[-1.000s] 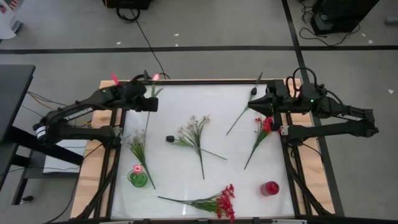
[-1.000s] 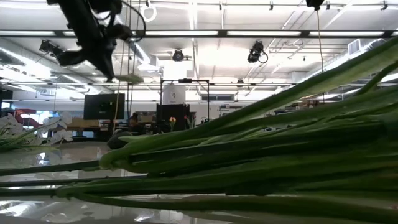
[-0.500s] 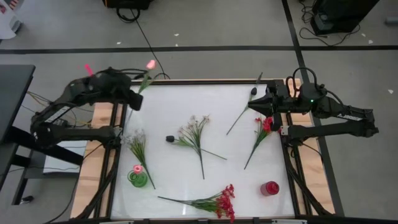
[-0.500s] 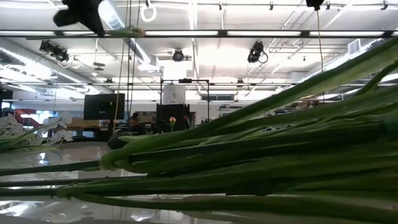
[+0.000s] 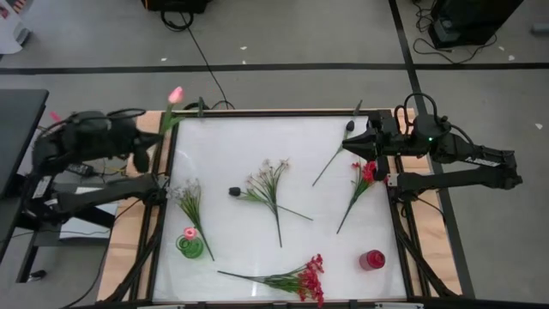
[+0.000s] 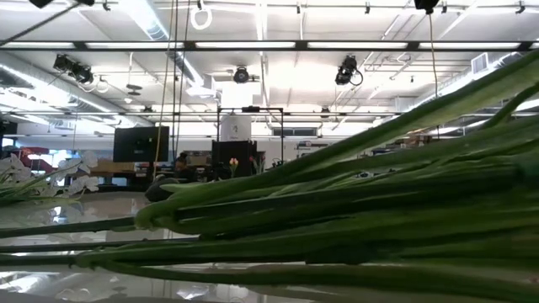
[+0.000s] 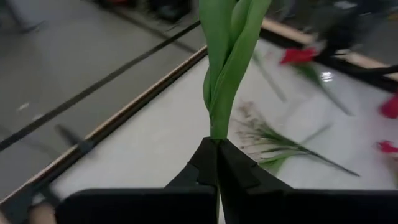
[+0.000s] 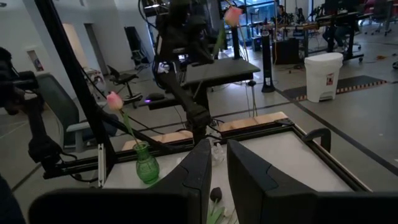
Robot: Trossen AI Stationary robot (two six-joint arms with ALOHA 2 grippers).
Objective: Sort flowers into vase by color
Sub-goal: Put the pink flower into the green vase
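Looking straight down, you see the left gripper [image 5: 147, 148] pulled back off the table's [image 5: 257, 137] left rear corner, with a pink rosebud [image 5: 175, 93] showing just beyond it. Your left wrist view settles what the overhead cannot: the fingers [image 7: 233, 168] are pressed together on the rosebud's green stem, and its leaves rise straight up from the pinch. The right gripper [image 5: 347, 146] waits at the table's right rear edge. Its wrist view shows its fingers [image 8: 249, 168] standing slightly apart with nothing between them, and across the table a green vase [image 8: 147, 165] already holding one pink rosebud. From above, that vase [image 5: 190, 244] sits near the front left, the red vase [image 5: 371, 259] front right. A white sprig [image 5: 270, 184], red sprays [image 5: 300, 279] and other stems lie loose on the table. The low view gives you only green stems close up.
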